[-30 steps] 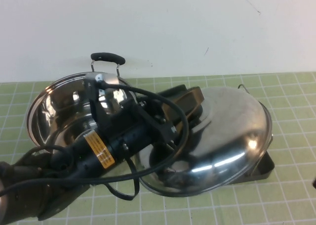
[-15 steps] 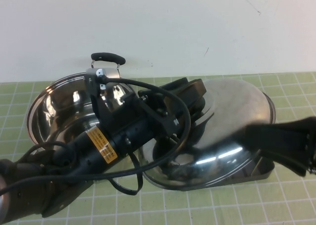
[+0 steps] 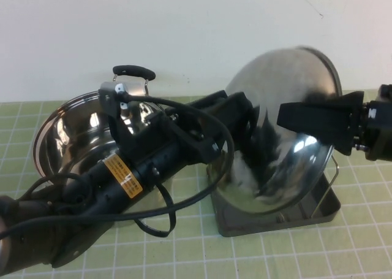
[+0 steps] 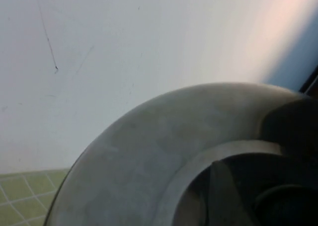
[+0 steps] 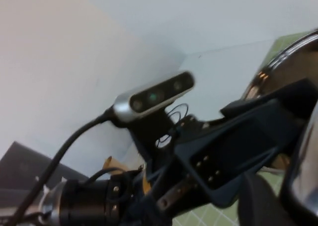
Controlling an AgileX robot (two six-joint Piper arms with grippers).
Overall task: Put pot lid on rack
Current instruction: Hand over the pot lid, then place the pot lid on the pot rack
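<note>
Far left, the steel pot (image 3: 92, 138) sits open on the green counter (image 3: 361, 242), not touched by either arm. My left arm reaches across it, and my left hand (image 3: 236, 116) is on the lid's knob side; the grip itself is hidden, so I cannot tell whether it is clamped. Change in the last second: the pot lid (image 3: 282, 132), which was lying nearly flat over the rack, is now tipped up on edge, its lower rim in the air above the rack. My right hand (image 3: 288, 116), absent a second ago, has come in from the right and now lies against the lid's shiny face, fingers closing on the lid's rim. I judge the placing not yet done; what comes next is taking the lid by its rim with my right hand before my left lets go.
</note>
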